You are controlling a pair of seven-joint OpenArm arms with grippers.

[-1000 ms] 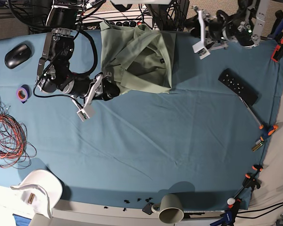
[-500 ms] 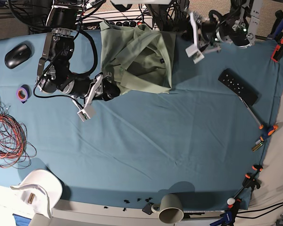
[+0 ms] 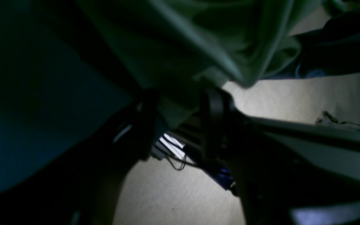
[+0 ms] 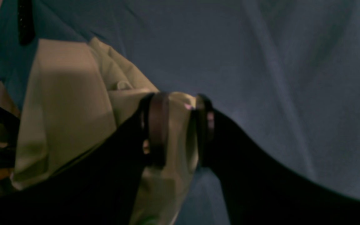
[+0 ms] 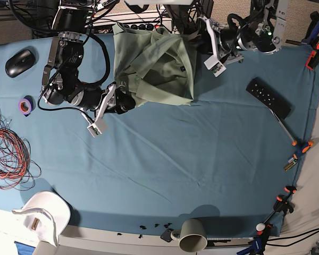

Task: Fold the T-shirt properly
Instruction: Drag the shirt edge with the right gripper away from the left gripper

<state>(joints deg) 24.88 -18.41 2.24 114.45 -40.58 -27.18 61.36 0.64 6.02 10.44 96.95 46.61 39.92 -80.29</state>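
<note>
Sage-green T-shirt [image 5: 154, 66]: crumpled heap at the table's far edge. Right gripper [image 4: 177, 131]: pinching its near hem corner. Left gripper [image 3: 180, 122]: jaws part open beside the far edge, no grip yet. Step: securing corners. Next: draw the cloth flat.

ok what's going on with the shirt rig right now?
Both arms are at the T-shirt, which sits bunched at the table's far edge, not folded yet. The right gripper is clamped on a fold at the shirt's near corner. The left gripper is at the far corner, jaws part open, with no fabric between them yet.
</note>
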